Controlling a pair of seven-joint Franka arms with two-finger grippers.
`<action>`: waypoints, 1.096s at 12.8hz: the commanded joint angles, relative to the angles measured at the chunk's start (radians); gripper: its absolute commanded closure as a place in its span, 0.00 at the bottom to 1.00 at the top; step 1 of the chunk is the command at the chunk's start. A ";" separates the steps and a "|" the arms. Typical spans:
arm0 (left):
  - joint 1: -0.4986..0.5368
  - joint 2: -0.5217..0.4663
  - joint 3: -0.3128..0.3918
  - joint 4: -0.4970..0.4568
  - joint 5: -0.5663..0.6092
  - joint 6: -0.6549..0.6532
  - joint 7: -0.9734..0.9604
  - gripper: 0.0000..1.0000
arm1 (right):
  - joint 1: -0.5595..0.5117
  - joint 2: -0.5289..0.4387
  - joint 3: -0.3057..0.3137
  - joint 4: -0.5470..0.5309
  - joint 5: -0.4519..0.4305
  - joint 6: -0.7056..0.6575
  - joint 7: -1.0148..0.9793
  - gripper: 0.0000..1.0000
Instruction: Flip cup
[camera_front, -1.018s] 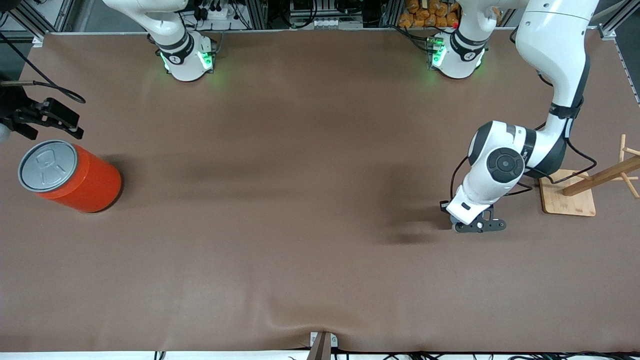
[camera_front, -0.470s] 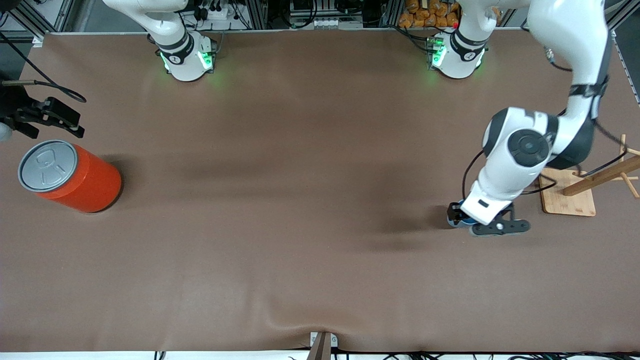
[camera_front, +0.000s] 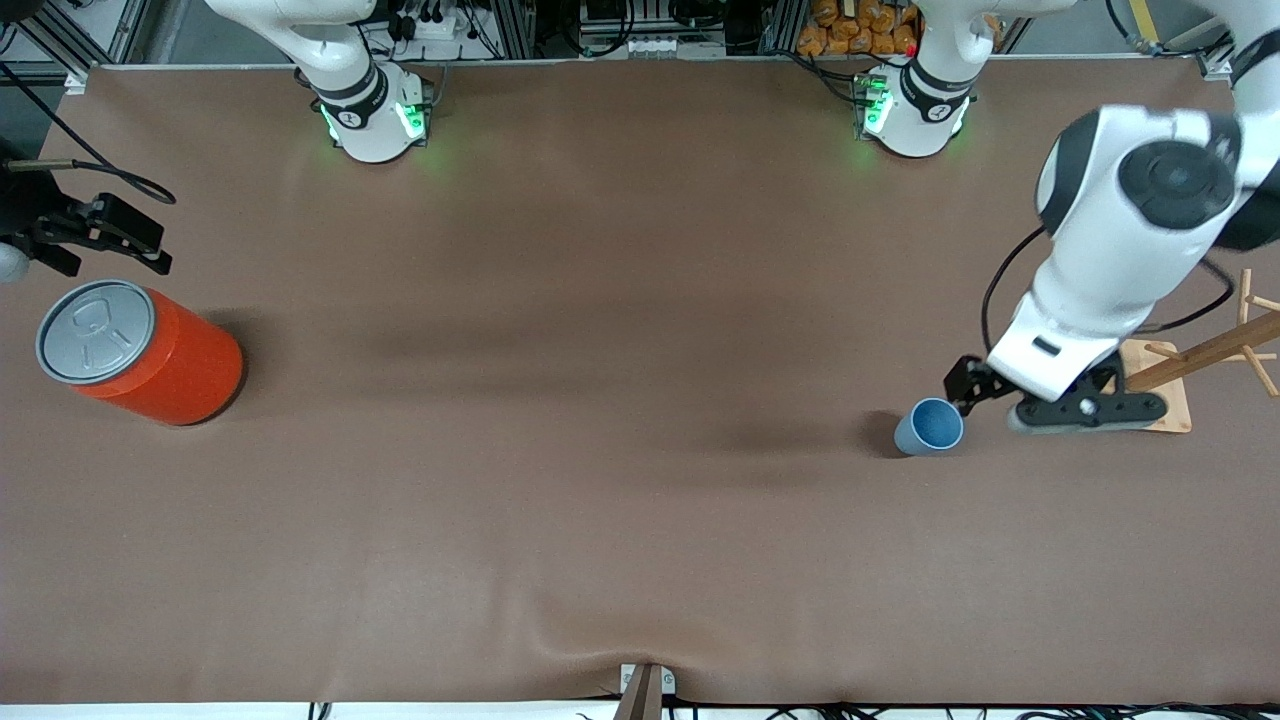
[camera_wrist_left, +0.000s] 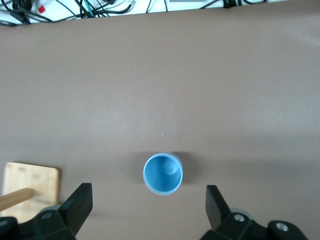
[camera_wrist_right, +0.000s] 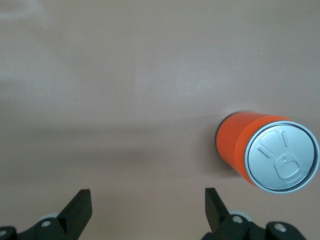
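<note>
The small light-blue cup (camera_front: 930, 427) stands upright on the brown table, mouth up, toward the left arm's end. In the left wrist view the cup (camera_wrist_left: 163, 174) shows its darker blue inside. My left gripper (camera_front: 1000, 400) is open and empty, up in the air over the table beside the cup, on the wooden stand's side. In its wrist view the left gripper (camera_wrist_left: 148, 200) has its jaws wide apart, clear of the cup. My right gripper (camera_front: 95, 235) waits open and empty at the right arm's end; it also shows in its wrist view (camera_wrist_right: 147, 197).
A large orange canister (camera_front: 140, 350) with a grey lid stands by the right gripper and shows in the right wrist view (camera_wrist_right: 267, 155). A wooden stand on a flat base (camera_front: 1140, 385) sits beside the left gripper and shows in the left wrist view (camera_wrist_left: 30, 187).
The left gripper was low around the cup; it has let go, risen and moved toward the left arm's end, uncovering the upright cup. The right arm has not moved.
</note>
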 joint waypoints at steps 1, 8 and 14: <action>0.005 -0.051 -0.002 0.060 -0.085 -0.131 0.071 0.00 | 0.002 -0.006 0.000 0.005 -0.003 -0.011 -0.007 0.00; 0.046 -0.175 0.019 0.082 -0.128 -0.364 0.175 0.00 | 0.001 -0.006 0.000 0.005 -0.003 -0.020 -0.010 0.00; 0.054 -0.304 0.076 -0.038 -0.199 -0.417 0.216 0.00 | 0.001 -0.006 0.000 0.005 -0.001 -0.020 -0.010 0.00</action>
